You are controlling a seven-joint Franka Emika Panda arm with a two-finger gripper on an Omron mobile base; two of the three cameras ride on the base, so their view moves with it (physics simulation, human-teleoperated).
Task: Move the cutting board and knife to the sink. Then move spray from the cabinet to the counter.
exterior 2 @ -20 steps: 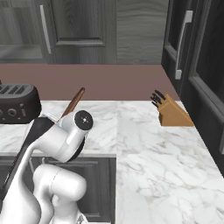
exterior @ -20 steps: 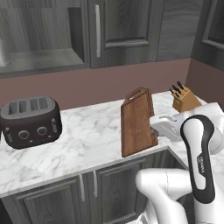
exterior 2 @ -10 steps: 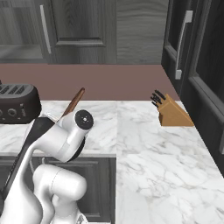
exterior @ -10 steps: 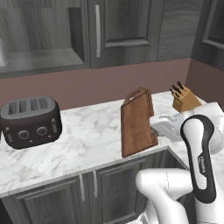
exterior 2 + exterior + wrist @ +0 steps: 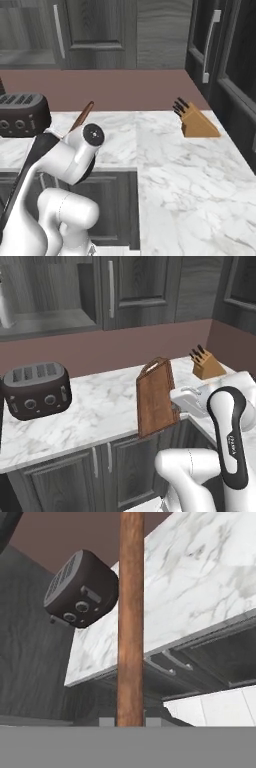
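Note:
The reddish-brown cutting board (image 5: 155, 396) stands on edge, lifted off the white marble counter (image 5: 100, 406) at its front edge, handle slot uppermost. My gripper (image 5: 179, 402) is shut on its right side. Along the hand view the board's edge (image 5: 131, 612) runs as a vertical strip from between my fingertips (image 5: 131, 719). From the right base view only its thin edge (image 5: 82, 116) shows above the arm. A pale spray (image 5: 5, 303) stands on the grey shelf of the open wall cabinet (image 5: 50, 321) at the upper left. The knives are in the knife block.
A dark toaster (image 5: 36, 390) sits on the counter to the left of the board. A tan knife block (image 5: 205, 363) stands at the back right by the wall. Dark lower cabinets (image 5: 115, 466) run under the counter's front edge. A silver bar handle (image 5: 111, 288) hangs on the wall cabinet door.

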